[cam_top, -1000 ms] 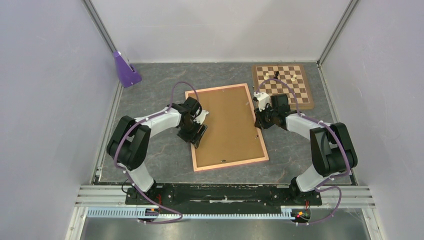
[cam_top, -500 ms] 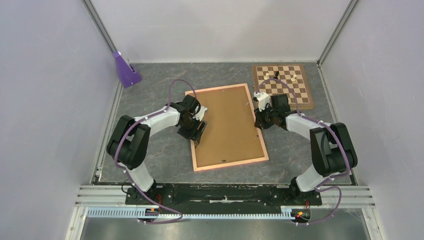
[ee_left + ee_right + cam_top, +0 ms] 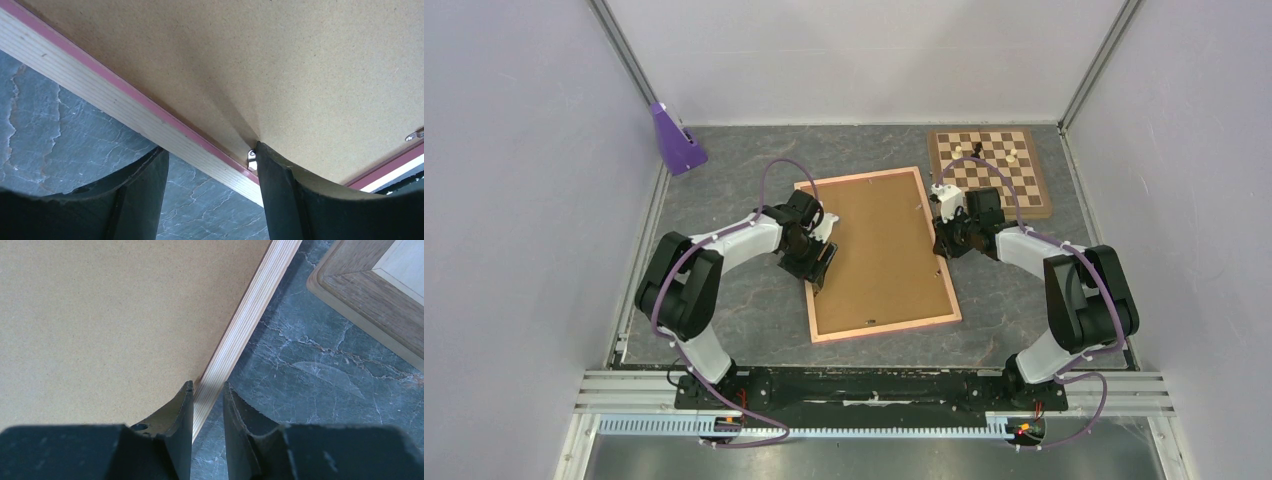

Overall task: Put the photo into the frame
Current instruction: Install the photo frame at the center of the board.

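The frame point(image 3: 886, 327) lies face down mid-table, its pale wood back up, with the brown backing board point(image 3: 879, 250) set in it. The photo is hidden. My left gripper point(image 3: 820, 268) is open astride the frame's left rail point(image 3: 100, 95). One fingertip point(image 3: 265, 165) touches a small metal tab point(image 3: 251, 159) at the board's edge point(image 3: 275, 60); the other finger hangs over the table. My right gripper point(image 3: 942, 243) is closed narrowly on the frame's right rail point(image 3: 255, 305), which fills the gap between the fingertips in the right wrist view point(image 3: 207, 387).
A brown-and-cream chessboard point(image 3: 1004, 185) with a few pieces lies at the back right, close to my right arm; its corner shows in the right wrist view point(image 3: 370, 285). A purple wedge point(image 3: 674, 140) stands at the back left. A second metal tab point(image 3: 415, 135) sits further along the board.
My left gripper has shifted slightly along the frame's left edge, away from the arm bases. The right arm and the frame have not moved.
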Controlling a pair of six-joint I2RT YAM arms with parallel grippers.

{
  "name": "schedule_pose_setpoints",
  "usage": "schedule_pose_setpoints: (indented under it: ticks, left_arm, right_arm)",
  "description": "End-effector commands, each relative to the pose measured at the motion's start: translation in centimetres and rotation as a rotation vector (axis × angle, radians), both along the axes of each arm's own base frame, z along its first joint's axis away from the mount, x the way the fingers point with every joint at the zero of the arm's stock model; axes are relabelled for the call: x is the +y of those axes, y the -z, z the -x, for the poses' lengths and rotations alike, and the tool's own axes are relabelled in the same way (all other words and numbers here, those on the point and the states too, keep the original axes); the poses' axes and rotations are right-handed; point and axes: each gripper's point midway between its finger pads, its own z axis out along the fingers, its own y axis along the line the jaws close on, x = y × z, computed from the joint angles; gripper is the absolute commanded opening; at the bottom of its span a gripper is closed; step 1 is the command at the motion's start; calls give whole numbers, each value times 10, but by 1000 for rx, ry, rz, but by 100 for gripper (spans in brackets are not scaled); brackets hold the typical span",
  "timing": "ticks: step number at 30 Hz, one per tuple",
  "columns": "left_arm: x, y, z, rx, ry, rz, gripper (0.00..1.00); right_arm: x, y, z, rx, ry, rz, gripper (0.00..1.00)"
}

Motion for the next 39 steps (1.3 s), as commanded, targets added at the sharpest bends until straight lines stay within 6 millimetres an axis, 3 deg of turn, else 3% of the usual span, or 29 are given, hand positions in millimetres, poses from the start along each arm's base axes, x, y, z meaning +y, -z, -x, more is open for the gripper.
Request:
schedule_pose_setpoints:
  ticks: [1,39]
  left_arm:
    - [3,-6,6,-12,63,13,71]
    - [6,-4,17,-36,119,-55,68]
  right_arm:
    - [0,-6,-10,-58,-32,16,16]
    - [0,-7,-11,-61,-31,15,15]
